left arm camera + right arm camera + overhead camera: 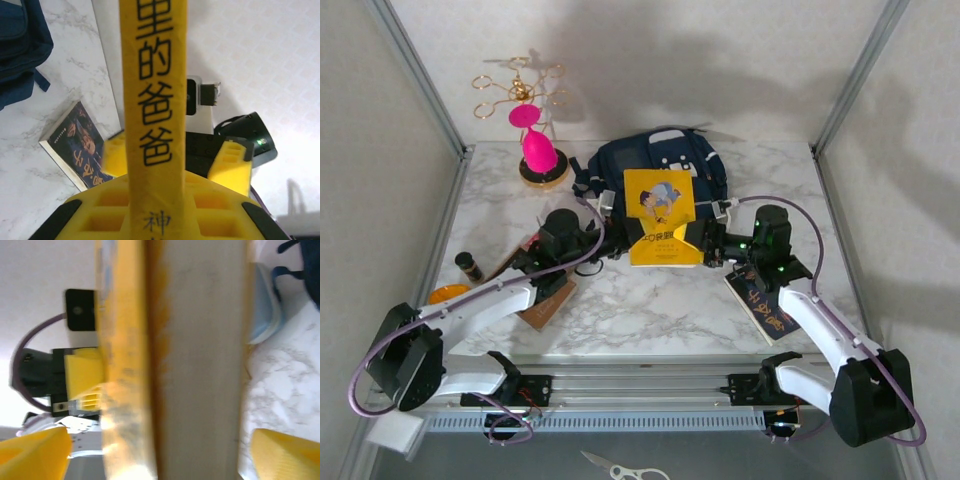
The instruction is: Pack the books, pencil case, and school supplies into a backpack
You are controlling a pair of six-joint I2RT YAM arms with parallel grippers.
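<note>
Past both claws, the large navy-blue fabric backpack [620,165] with white trim lies on the white marble worktop [640,310], right behind the book the claws flank. Out to the left claw's outer side stand a gold wire stand [520,90], a pink teardrop piece [539,152], a small dark cylinder [469,265] and an orange rounded piece [448,293]. A brown paperback [552,305] lies flat, partly under the left arm. A dark-covered paperback [75,145] lies flat behind the right claw, beneath that arm. Beyond the right claw, the rounded end of a soft grey-blue pouch [262,315] rests on the worktop beside a blue strap.

The thin yellow paperback [660,205] is held roughly flat above the worktop between the two claws. Its cover with cartoon figures faces up, and black Chinese characters run down its spine. In the top view its upper half overlaps the backpack.

The left claw [155,200] is drawn narrow on the lower spine of the yellow paperback, its yellow fingers [105,202] tight against both sides. The right claw [160,455] stands wide, with its fingers [285,455] apart on either side of the page edge and a gap showing on one side. Both arms reach forward from the near edge, their forearms angled inward toward the book and low over the worktop.
</note>
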